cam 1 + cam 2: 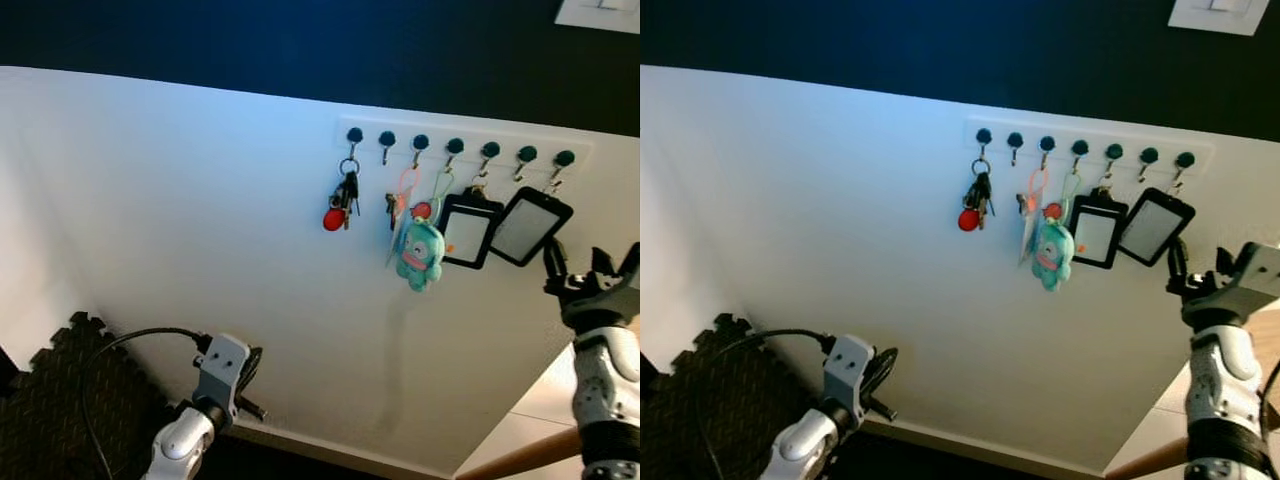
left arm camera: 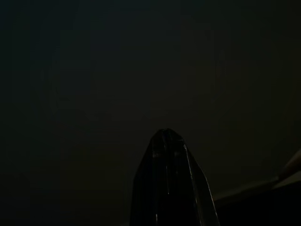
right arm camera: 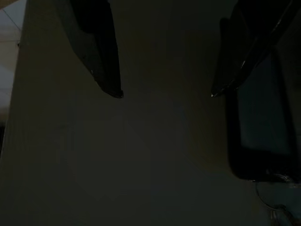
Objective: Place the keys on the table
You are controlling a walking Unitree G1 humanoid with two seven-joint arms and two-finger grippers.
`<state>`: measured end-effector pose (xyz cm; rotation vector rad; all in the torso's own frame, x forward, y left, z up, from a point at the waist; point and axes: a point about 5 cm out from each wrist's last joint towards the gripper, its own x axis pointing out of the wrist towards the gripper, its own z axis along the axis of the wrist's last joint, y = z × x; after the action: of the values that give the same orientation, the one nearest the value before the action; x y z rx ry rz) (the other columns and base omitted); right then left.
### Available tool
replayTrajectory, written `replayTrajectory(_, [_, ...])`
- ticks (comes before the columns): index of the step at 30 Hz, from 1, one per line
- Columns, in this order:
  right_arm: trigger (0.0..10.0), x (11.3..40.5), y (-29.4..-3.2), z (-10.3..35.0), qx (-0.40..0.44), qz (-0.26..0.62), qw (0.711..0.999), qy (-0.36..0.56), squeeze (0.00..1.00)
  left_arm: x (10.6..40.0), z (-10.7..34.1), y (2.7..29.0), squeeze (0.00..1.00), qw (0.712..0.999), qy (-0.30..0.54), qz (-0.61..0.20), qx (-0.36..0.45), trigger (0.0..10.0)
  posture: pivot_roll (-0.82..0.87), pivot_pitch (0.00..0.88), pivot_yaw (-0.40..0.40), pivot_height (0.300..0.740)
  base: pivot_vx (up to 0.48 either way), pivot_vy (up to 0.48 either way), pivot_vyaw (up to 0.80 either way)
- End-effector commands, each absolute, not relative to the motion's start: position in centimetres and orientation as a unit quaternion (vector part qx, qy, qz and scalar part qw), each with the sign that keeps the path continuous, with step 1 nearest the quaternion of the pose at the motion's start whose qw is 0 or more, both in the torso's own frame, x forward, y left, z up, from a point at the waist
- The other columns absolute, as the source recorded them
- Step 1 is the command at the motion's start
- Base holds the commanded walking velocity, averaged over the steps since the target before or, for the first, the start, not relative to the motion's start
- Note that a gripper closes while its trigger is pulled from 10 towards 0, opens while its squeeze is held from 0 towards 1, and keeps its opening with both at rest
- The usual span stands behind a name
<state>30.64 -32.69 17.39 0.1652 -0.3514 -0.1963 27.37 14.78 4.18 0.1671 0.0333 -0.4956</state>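
Left end effector (image 1: pixel 243 385): hung low near the base of the white wall, over the dark foam floor mat (image 1: pixel 60 385); in its wrist view the two black fingers (image 2: pixel 169 183) lay pressed together, holding nothing.
Wall (image 1: pixel 180 230): white, with a dark band above it.
Hook rail (image 1: pixel 455 147): a row of seven dark-knobbed hooks fixed high on the wall.
Keys (image 1: pixel 343 200): a dark bunch with a red round tag, hanging from the leftmost hook, well apart from both end effectors.
Teal plush charm (image 1: pixel 420 253): hung on straps from hooks further along the rail, beside a small key and a red tag.
Badge holders (image 1: pixel 497 231): two black-framed cards, tilted, hanging side by side near the rail's right end.
Right end effector (image 1: pixel 592 272): raised just below and right of the badge holders, fingers (image 3: pixel 101 52) spread apart and empty, facing the wall.
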Motion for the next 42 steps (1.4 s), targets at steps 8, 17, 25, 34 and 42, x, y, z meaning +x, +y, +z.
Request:
replayTrajectory(8, [10.0, 29.3, -33.7, 18.5, 0.073, -0.051, 0.977, -0.192, 0.00, 27.3, 4.3, 14.5, 0.00, 0.962, 0.017, -0.257, 0.086, 10.0, 0.07, 0.035, -0.058, 0.740, 0.000, 0.000, 0.00])
replayTrajectory(17, [10.0, 27.2, -34.0, 18.6, 0.078, -0.019, 0.977, -0.198, 0.00, 26.9, 4.0, 14.1, 0.00, 0.961, 0.020, -0.263, 0.083, 10.0, 0.06, 0.031, -0.048, 0.740, 0.000, 0.000, 0.00])
replayTrajectory(25, [10.0, 27.6, -34.4, 18.9, 0.074, -0.029, 0.977, -0.196, 0.00, 27.1, 4.1, 13.8, 0.00, 0.960, 0.020, -0.267, 0.083, 10.0, 0.05, 0.036, -0.044, 0.740, 0.000, 0.000, 0.00])
replayTrajectory(34, [10.0, 29.0, -34.6, 18.7, 0.074, -0.030, 0.982, -0.169, 0.00, 27.3, 4.3, 13.9, 0.00, 0.960, 0.018, -0.265, 0.087, 10.0, 0.06, 0.041, -0.050, 0.740, 0.000, 0.000, 0.00])
replayTrajectory(42, [10.0, 30.3, -34.5, 18.3, 0.087, -0.024, 0.985, -0.149, 0.00, 26.9, 4.4, 13.6, 0.00, 0.955, 0.012, -0.281, 0.091, 10.0, 0.07, 0.042, -0.053, 0.740, 0.000, 0.000, 0.00])
